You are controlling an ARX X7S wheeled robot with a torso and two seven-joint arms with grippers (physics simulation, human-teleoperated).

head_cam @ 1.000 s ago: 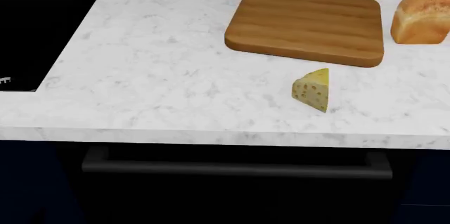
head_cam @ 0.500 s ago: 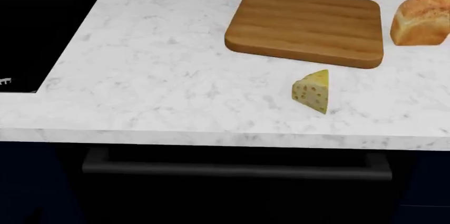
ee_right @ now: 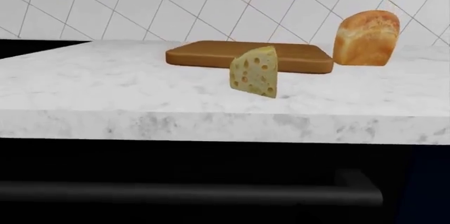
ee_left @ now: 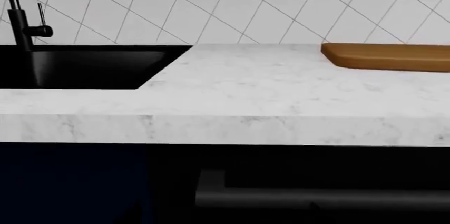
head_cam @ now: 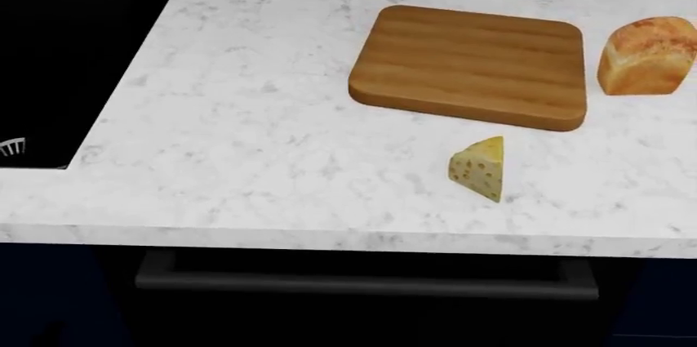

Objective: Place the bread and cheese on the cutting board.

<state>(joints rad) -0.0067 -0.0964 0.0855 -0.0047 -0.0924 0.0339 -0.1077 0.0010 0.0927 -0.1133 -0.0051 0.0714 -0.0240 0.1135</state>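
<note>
Both foods lie off the cutting board (head_cam: 471, 65): cheese (head_cam: 479, 167) just before it, bread (head_cam: 645, 55) beside it; I cannot tell my jaws' state.

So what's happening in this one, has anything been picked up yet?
Nothing is being handled yet. The cutting board sits bare on the marble counter. The cheese stands on the counter in front of the board, apart from it, and the bread stands on the counter beside the board's right edge. No end effector shows in any view, so both items remain to be placed. A black sink lies at the left.
</note>
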